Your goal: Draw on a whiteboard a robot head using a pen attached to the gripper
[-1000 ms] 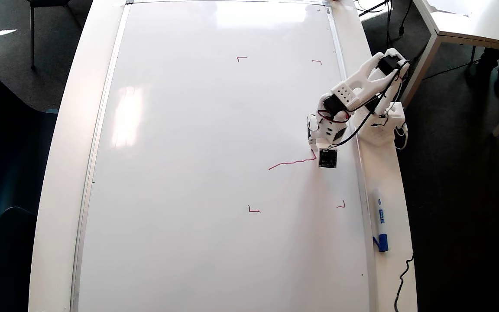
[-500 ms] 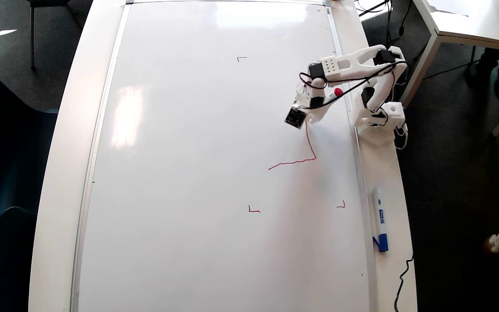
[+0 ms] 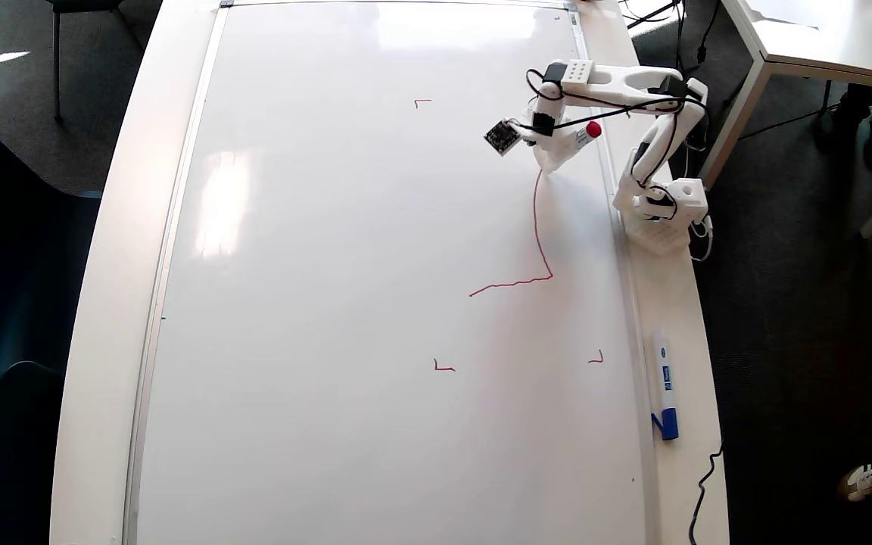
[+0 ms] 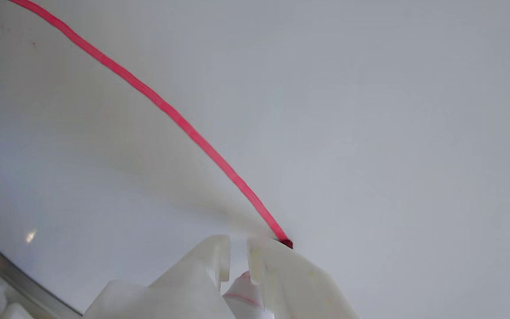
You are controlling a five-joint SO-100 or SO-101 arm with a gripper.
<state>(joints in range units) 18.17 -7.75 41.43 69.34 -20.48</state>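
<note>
pen (image 3: 577,137) tilted, tip touching whiteboard (image 3: 330,303); red line (image 3: 537,227) unfinished.

The overhead view looks straight down from high up, taking in nearly the whole glossy white silver-framed whiteboard (image 3: 375,303), the white table edge (image 3: 103,303) around it, and dark floor on both sides; the small white arm's base sits at the picture's right. The wrist view rides just behind the white plastic claw gripper (image 4: 238,254), very close to the board surface (image 4: 370,110), looking down past the fingertips. Both views share the red drawn line (image 3: 536,219) (image 4: 171,113) where it ends at the claw.
</note>
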